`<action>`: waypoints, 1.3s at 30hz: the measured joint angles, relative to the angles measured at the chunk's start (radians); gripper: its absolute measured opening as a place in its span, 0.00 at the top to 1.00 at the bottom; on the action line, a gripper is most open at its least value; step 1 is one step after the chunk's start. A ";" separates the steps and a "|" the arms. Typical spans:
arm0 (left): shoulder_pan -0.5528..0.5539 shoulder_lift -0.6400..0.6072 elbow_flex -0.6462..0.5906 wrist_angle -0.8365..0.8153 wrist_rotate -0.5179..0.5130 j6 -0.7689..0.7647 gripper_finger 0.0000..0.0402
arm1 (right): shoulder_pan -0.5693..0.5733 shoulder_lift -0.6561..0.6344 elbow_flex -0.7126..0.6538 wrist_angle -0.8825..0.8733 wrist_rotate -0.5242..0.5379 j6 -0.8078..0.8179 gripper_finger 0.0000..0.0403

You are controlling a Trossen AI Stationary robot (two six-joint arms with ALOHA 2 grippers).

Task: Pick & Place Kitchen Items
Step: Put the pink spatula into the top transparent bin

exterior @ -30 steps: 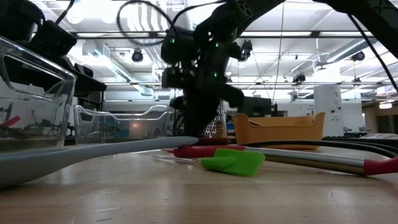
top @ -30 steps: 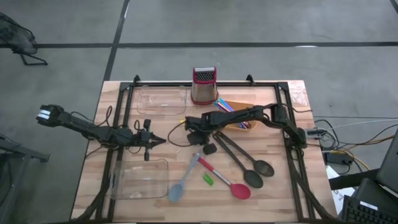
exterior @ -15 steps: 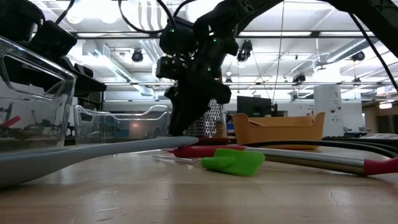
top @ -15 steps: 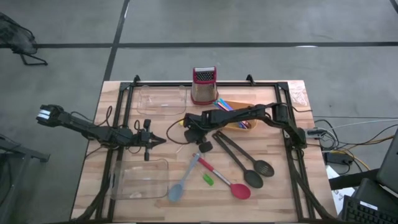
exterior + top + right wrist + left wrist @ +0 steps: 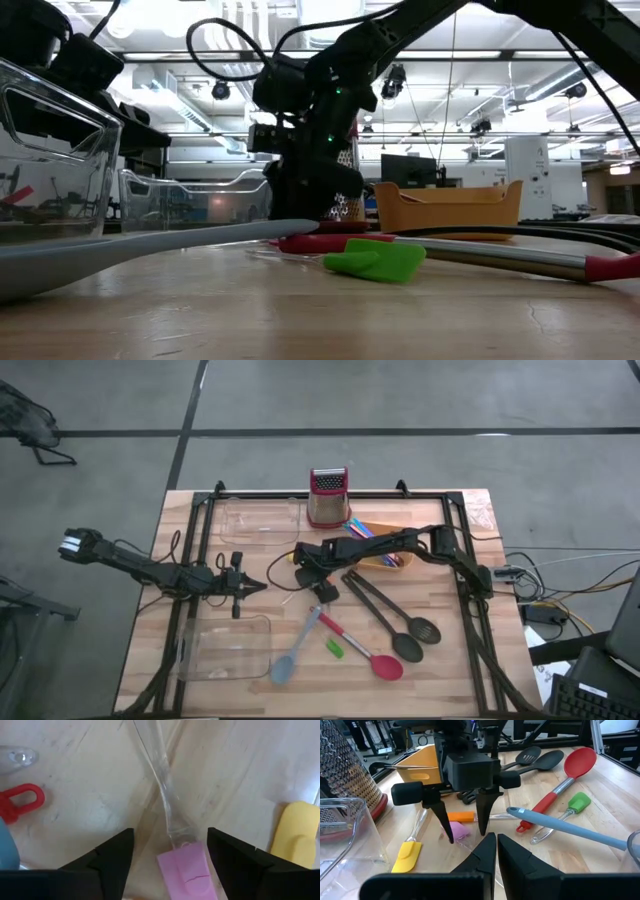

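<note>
My right gripper (image 5: 465, 832) stands open and points down near the table's middle. Its fingers straddle a small pink block (image 5: 187, 870) on a clear handle (image 5: 162, 790); I see no touch. A yellow block (image 5: 407, 856) and an orange one (image 5: 461, 816) lie on the wood beside it. The grey-blue spatula (image 5: 290, 658), the red-headed spoon (image 5: 375, 658), a green block (image 5: 333, 649) and two black spoons, one slotted, lie toward the near right. My left gripper (image 5: 258, 588) waits shut, left of centre.
An orange bowl (image 5: 385, 545) holding thin coloured sticks (image 5: 362, 530) stands behind the right arm, with the red-topped grater (image 5: 328, 497) at the far edge. Clear trays sit at the far left (image 5: 262, 520) and near left (image 5: 225, 650).
My right gripper has sunk toward the table and shifted a little toward the left edge, tipping further down. Its fingers, shut a second ago, have spread wide.
</note>
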 joint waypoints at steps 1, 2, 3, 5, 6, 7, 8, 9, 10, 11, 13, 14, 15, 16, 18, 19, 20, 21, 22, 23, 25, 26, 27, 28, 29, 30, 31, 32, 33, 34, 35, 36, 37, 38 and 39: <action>0.000 0.000 0.000 0.000 0.000 0.000 0.94 | -0.002 0.000 0.000 0.000 0.005 -0.002 0.37; 0.000 0.000 0.000 0.000 0.000 0.000 0.94 | -0.004 0.000 0.000 0.000 0.004 -0.003 0.37; 0.000 0.000 0.000 -0.001 0.000 0.000 0.94 | -0.006 0.004 0.000 0.000 -0.002 -0.003 0.37; 0.000 0.000 0.000 -0.002 0.000 0.000 0.94 | -0.007 0.007 0.001 -0.008 -0.004 -0.010 0.39; 0.000 0.000 0.000 -0.002 0.000 0.000 0.94 | -0.007 0.009 0.002 -0.017 -0.002 -0.015 0.40; 0.000 0.000 0.000 -0.002 0.000 0.000 0.94 | -0.007 0.014 0.004 -0.027 -0.001 -0.018 0.42; 0.000 0.000 0.000 -0.002 0.000 0.000 0.94 | -0.009 0.017 0.005 -0.034 -0.001 -0.016 0.44; 0.000 0.000 0.000 -0.002 0.000 0.000 0.94 | -0.011 0.021 0.005 -0.038 -0.001 -0.009 0.45; 0.000 0.000 0.000 -0.004 0.000 0.000 0.94 | -0.015 0.029 0.006 -0.041 -0.001 0.001 0.47; 0.000 0.000 0.000 -0.006 0.000 0.000 0.94 | -0.018 0.031 0.005 -0.044 -0.001 0.013 0.48; 0.000 0.000 0.000 -0.006 0.000 0.000 0.94 | -0.025 0.036 0.005 -0.052 -0.005 0.047 0.51; 0.000 0.000 0.000 -0.006 0.000 0.000 0.94 | -0.029 0.038 0.005 -0.059 -0.014 0.055 0.52; 0.000 0.000 0.000 -0.007 0.000 0.000 0.94 | -0.032 0.038 0.006 -0.067 -0.032 0.058 0.53; 0.000 0.000 0.000 -0.007 0.000 0.000 0.94 | -0.036 0.039 0.006 -0.073 -0.058 0.057 0.54; 0.000 0.000 0.000 -0.007 0.000 0.000 0.94 | -0.038 0.039 0.005 -0.078 -0.084 0.056 0.57; 0.000 0.000 0.000 -0.007 0.000 0.000 0.94 | -0.037 0.039 0.004 -0.079 -0.083 0.057 0.58; 0.000 0.000 0.000 -0.007 0.000 0.000 0.94 | -0.035 0.039 0.003 -0.079 -0.082 0.057 0.60; 0.000 0.000 0.000 -0.008 0.000 0.000 0.94 | -0.033 0.039 0.003 -0.079 -0.082 0.058 0.62; 0.000 0.000 0.000 -0.008 0.000 0.000 0.94 | -0.030 0.039 0.002 -0.080 -0.083 0.057 0.64; 0.000 0.000 0.000 -0.008 0.000 0.000 0.94 | -0.027 0.039 0.002 -0.082 -0.083 0.057 0.67; 0.000 0.000 0.000 -0.008 0.000 0.000 0.94 | -0.019 0.039 0.002 -0.086 -0.082 0.049 0.73; 0.000 0.000 0.000 -0.008 0.000 0.000 0.94 | -0.016 0.037 0.002 -0.088 -0.081 0.041 0.76; 0.000 0.000 0.000 -0.008 0.000 0.000 0.94 | -0.011 0.037 0.002 -0.089 -0.080 0.028 0.79; 0.000 0.000 0.000 -0.008 0.000 0.000 0.94 | -0.008 0.037 0.002 -0.088 -0.077 0.019 0.81; 0.000 0.000 0.000 -0.008 0.000 0.000 0.94 | -0.003 0.036 0.002 -0.088 -0.074 0.012 0.84; 0.000 0.000 0.000 -0.008 0.000 0.000 0.94 | 0.001 0.035 0.002 -0.088 -0.068 0.008 0.86; 0.000 0.000 0.000 -0.008 0.000 0.000 0.94 | 0.004 0.035 0.002 -0.088 -0.067 0.005 0.87; 0.000 0.000 0.000 -0.009 0.000 0.000 0.94 | 0.006 0.033 0.002 -0.089 -0.066 0.004 0.88; 0.000 0.000 0.000 -0.009 0.000 0.000 0.94 | 0.009 0.030 0.002 -0.089 -0.066 0.006 0.89; 0.000 0.000 0.000 -0.009 0.000 0.000 0.94 | 0.011 0.028 0.002 -0.089 -0.065 0.008 0.89; 0.000 0.000 0.000 -0.009 0.000 0.000 0.94 | 0.012 0.023 0.002 -0.090 -0.065 0.009 0.89; 0.000 0.000 0.000 -0.009 0.000 0.000 0.94 | 0.014 0.020 0.001 -0.090 -0.067 0.012 0.89; 0.000 0.000 0.000 -0.009 0.000 0.000 0.94 | 0.015 0.011 0.001 -0.091 -0.067 0.017 0.89; 0.000 0.000 0.000 -0.009 0.000 0.000 0.94 | 0.015 0.005 0.000 -0.091 -0.067 0.023 0.89; 0.000 0.000 0.000 -0.009 0.000 0.000 0.94 | 0.016 -0.001 -0.002 -0.093 -0.069 0.028 0.88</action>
